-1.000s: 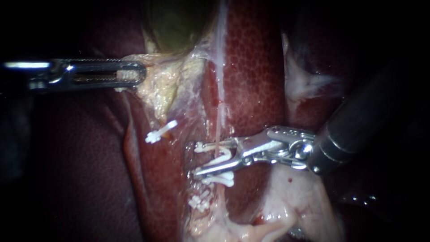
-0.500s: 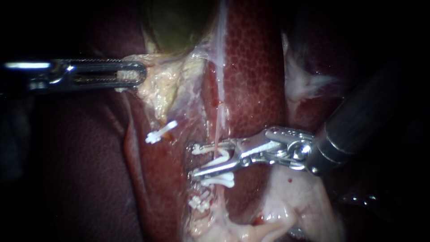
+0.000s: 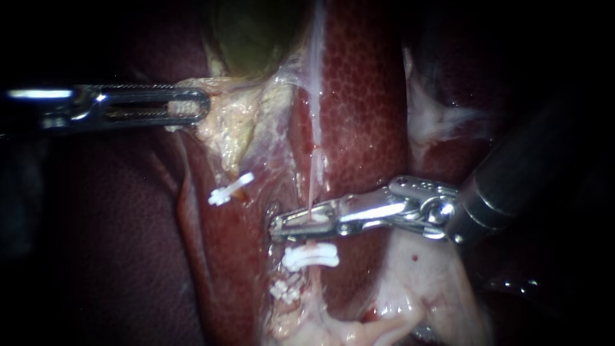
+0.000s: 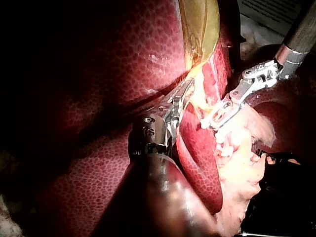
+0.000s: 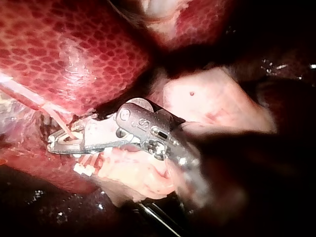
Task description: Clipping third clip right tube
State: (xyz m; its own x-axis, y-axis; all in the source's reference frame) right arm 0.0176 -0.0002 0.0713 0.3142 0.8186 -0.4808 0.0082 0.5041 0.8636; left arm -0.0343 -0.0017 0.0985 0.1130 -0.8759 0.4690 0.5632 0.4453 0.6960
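Right tube (image 3: pixel 312 186) is a thin pale-pink strand lying on the liver (image 3: pixel 365 96), its long axis running straight up and down the endoscope view, from the pale tissue under the gallbladder (image 3: pixel 253 32) down toward the whitish tissue at the lower edge. Across it, at a right angle, lies the tool of my right instrument (image 3: pixel 278 227): its two jaws are drawn almost together and press the tube from both sides, with a speck of white showing between them. The right wrist view shows the same, the strand (image 5: pixel 64 126) dropping into the closed jaws (image 5: pixel 54 143). Just below the jaws a white clip (image 3: pixel 311 256) sits crosswise on the tube, and a lower clip (image 3: pixel 285 291) lies near it. Well apart, a slanted clip (image 3: pixel 230 188) sits on the other strand. My left instrument (image 3: pixel 204 106) lies level, its tool closed on the pale tissue (image 3: pixel 224 122) beneath the gallbladder.
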